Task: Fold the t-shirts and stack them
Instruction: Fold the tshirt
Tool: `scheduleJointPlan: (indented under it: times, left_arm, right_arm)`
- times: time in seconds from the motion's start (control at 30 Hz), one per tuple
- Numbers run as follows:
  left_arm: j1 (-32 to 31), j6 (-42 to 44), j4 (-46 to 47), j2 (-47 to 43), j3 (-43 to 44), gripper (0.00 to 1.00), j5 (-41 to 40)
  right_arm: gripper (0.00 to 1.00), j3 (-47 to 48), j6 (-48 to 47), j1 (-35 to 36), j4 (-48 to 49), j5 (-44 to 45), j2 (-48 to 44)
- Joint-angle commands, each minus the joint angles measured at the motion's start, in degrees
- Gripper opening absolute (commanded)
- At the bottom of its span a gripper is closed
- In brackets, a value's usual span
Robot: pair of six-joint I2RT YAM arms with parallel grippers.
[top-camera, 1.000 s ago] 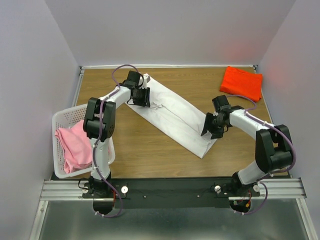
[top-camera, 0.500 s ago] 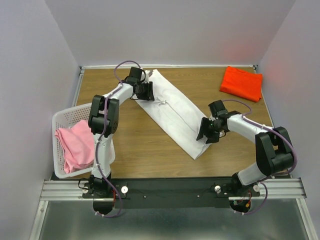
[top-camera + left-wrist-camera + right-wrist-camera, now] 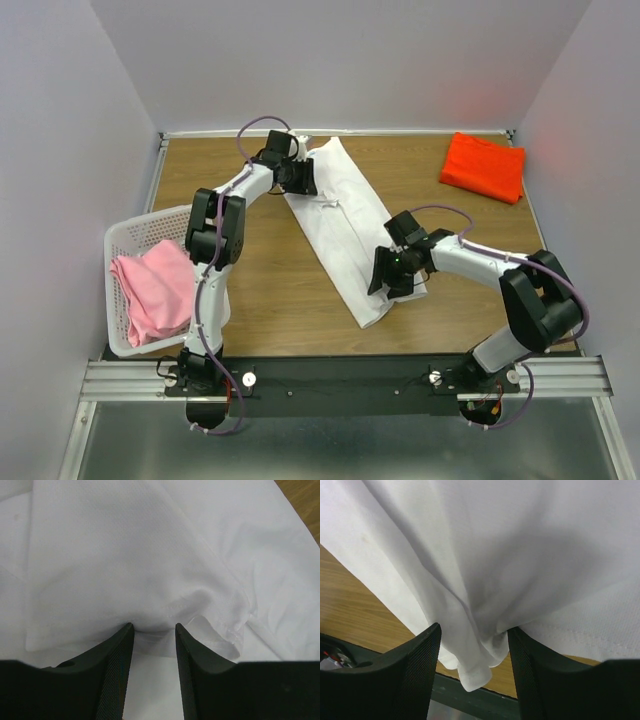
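The white t-shirt (image 3: 340,225) lies as a long strip across the table (image 3: 270,290), stretched between our two hands. Our left hand (image 3: 298,176) is at the far end of the strip. Our right hand (image 3: 386,274) is near the close end, and a short bit of shirt pokes out past it toward the arm bases.

Our left hand is about half closed and presses on the white cloth with its fingers (image 3: 117,670) apart. Our right hand is a bit wider and presses on the shirt too. A thick fold sits between its fingers (image 3: 415,670), and a corner of hem sticks out there.

From above we see more. The orange-red t-shirt (image 3: 483,166) lies folded, well apart from the right hand, out beyond it on its right. The pink t-shirt (image 3: 155,290) sits in the white basket (image 3: 115,240), well apart from the left hand, back near that arm's base. The wrist views do not show those two shirts. They show up close how the cloth lies under and between the fingers, which the top view cannot show us.
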Motion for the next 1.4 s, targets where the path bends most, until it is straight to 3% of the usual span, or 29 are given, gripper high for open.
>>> scheduleJointPlan:
  times: [0.0,0.33,0.63,0.9,1.13,1.3,1.37]
  left_arm:
    - [-0.5,1.3,-3.5,5.0,0.7,0.47,1.2]
    - [-0.7,2.6,-6.5,10.6,11.1,0.48,3.0]
    - [-0.6,2.1,-7.8,14.9,18.9,0.48,4.2]
    - [-0.6,0.9,-7.5,16.2,25.8,0.52,6.4]
    - [-0.7,-1.1,-4.8,10.3,27.0,0.54,9.3]
    - [-0.8,-1.2,-3.6,3.7,22.4,0.54,10.8]
    - [-1.0,-0.1,-3.2,-0.7,16.8,0.54,11.0]
  right_arm:
    - [0.63,2.3,2.4,3.7,0.4,1.2,4.4]
    - [0.63,13.1,2.1,11.8,0.5,0.5,14.3]
    - [0.63,18.2,1.1,14.6,0.4,-0.4,18.6]
    - [0.68,19.8,1.0,14.5,-2.9,2.0,13.8]
    - [0.71,18.1,4.5,14.5,-10.8,9.7,5.3]
    - [0.77,15.0,7.6,13.8,-15.1,15.5,-1.1]
    - [0.77,13.8,8.1,13.2,-15.6,15.4,-1.1]
